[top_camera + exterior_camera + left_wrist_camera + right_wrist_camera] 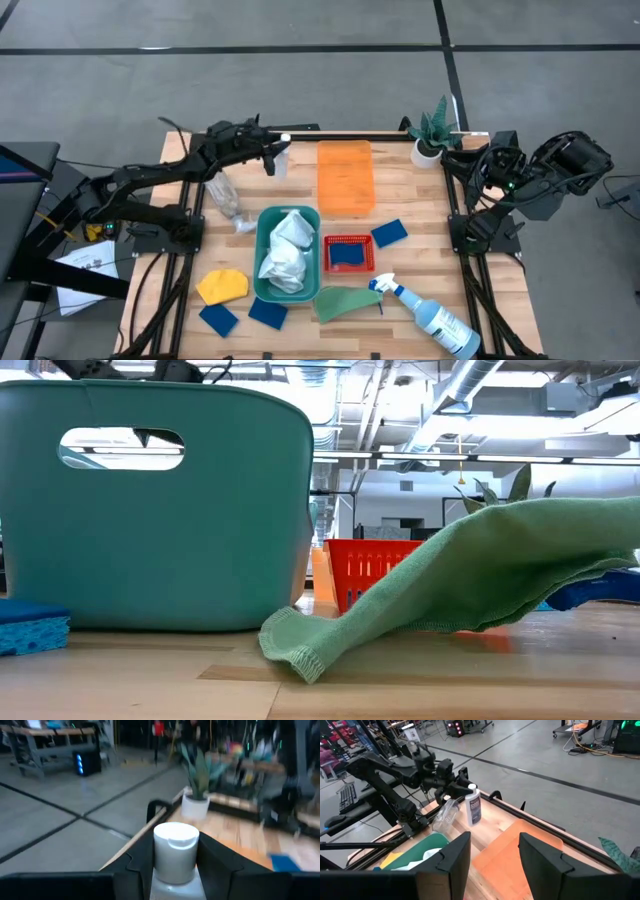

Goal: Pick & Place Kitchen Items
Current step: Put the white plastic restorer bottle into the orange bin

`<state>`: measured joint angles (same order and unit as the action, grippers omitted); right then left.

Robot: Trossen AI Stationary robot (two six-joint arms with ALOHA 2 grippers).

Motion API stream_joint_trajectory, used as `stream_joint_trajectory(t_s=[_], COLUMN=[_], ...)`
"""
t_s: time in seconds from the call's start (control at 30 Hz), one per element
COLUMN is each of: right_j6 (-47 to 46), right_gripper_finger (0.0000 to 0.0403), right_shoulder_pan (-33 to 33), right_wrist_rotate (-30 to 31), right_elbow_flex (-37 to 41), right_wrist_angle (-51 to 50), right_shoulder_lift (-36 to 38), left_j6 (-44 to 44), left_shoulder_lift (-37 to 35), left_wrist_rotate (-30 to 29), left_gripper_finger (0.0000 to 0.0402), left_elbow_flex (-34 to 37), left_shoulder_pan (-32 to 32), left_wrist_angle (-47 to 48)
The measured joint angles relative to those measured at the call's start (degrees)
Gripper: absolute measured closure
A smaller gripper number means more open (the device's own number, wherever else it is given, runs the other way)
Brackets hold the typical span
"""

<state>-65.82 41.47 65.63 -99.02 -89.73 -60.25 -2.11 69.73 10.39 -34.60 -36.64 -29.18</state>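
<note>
Green cloth (345, 301) lies at the near edge of the table (420, 215), beside the teal basket (262, 262) with the white cloth (287, 250). At the far left, the left tool (278, 152) holds the small white bottle (283, 155). The right tool (492, 852) stands partly open, raised at the right side.

left pincer (277, 152) stretched out at the table's far edge, clamped; right pincer (492, 851) parted, arm folded
</note>
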Motion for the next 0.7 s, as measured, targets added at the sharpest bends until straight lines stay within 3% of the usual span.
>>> stream_joint_trajectory(t_s=[0.27, 0.7], right_j6=[-0.2, -1.7], right_gripper_finger=[0.0243, 0.0243], right_shoulder_pan=[0.0, 0.0], right_wrist_rotate=[0.0, 0.0], right_elbow_flex=[0.0, 0.0], right_wrist_angle=[0.0, 0.0], right_shoulder_lift=[0.0, 0.0], left_j6=[-4.7, -1.2], left_shoulder_lift=[0.0, 0.2], left_wrist_rotate=[-10.7, -18.9], left_gripper_finger=[0.0289, 0.0289], left_elbow_flex=[10.8, 17.9], left_shoulder_pan=[5.4, 11.7], left_wrist_angle=[-22.3, -26.2])
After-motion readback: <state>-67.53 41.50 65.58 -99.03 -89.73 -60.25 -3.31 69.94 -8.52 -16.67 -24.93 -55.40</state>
